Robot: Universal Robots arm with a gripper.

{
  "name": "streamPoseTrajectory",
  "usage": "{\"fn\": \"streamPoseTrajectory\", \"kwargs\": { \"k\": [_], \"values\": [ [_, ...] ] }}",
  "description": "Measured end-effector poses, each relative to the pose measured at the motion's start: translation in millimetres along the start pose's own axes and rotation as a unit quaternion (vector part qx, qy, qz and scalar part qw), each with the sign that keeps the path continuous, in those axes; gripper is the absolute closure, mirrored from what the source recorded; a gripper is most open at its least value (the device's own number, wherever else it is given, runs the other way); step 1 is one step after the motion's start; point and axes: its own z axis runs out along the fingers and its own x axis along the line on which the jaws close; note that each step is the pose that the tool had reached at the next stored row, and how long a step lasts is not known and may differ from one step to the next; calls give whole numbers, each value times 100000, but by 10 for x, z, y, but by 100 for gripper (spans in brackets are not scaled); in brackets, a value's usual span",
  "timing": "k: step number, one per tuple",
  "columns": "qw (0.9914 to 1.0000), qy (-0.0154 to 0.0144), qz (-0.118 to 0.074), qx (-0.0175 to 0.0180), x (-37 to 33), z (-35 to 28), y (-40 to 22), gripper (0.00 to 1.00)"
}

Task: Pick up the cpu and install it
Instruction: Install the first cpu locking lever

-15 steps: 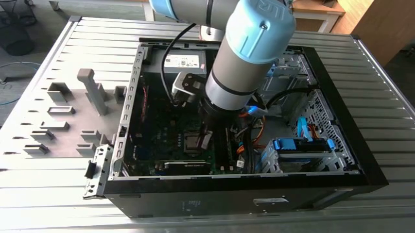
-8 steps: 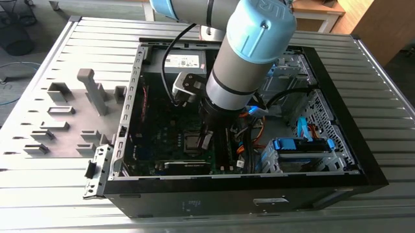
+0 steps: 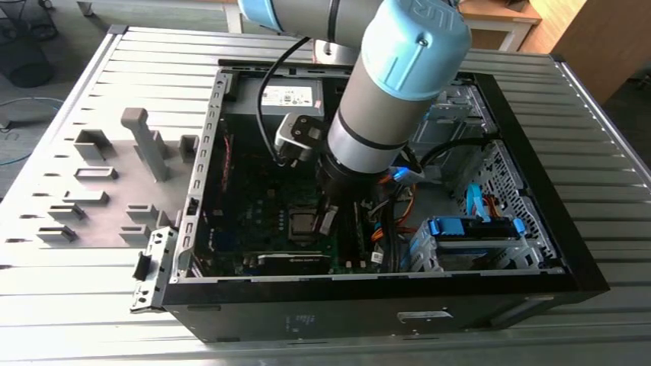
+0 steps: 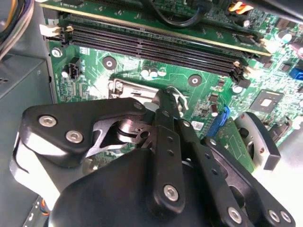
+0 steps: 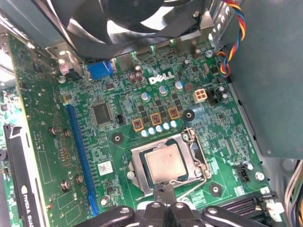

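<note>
The arm reaches down into an open computer case (image 3: 569,252) lying on its side, and the gripper (image 5: 164,193) hangs just above the near edge of the socket frame (image 5: 134,166) on the green motherboard (image 5: 156,94). The cpu (image 5: 163,163) already lies flat inside that frame, its silvery top showing in the first wrist view, so the chip appears seated. In that view the fingertips (image 5: 166,188) stand close together with nothing seen between them; the claw looks nearly closed and empty, its tip touching or almost touching the thin wire lever (image 5: 191,176) at the frame's edge, though contact cannot be confirmed. The risk here is probably to the socket: if the tip presses down off the lever and onto the chip's corner, the cpu could tilt and bend the pins beneath, and a slip sideways could scrape the small parts soldered beside the frame. The memory slots (image 4: 156,45) run just beyond the socket in the second wrist view, and loose coloured cables (image 3: 392,217) hang close to the arm, where they could snag. The case rests on a ribbed metal table (image 3: 91,305); to the exterior view's left sit grey holder blocks (image 3: 112,183), and wooden furniture stands at the far edge of the room.
</note>
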Motion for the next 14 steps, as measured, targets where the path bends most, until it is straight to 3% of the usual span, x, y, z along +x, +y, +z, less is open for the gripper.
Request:
{"fn": "streamPoseTrajectory", "kwargs": {
  "k": [14],
  "values": [
    [99930,-546,3704,-76,44,7,-21,89]
  ]
}}
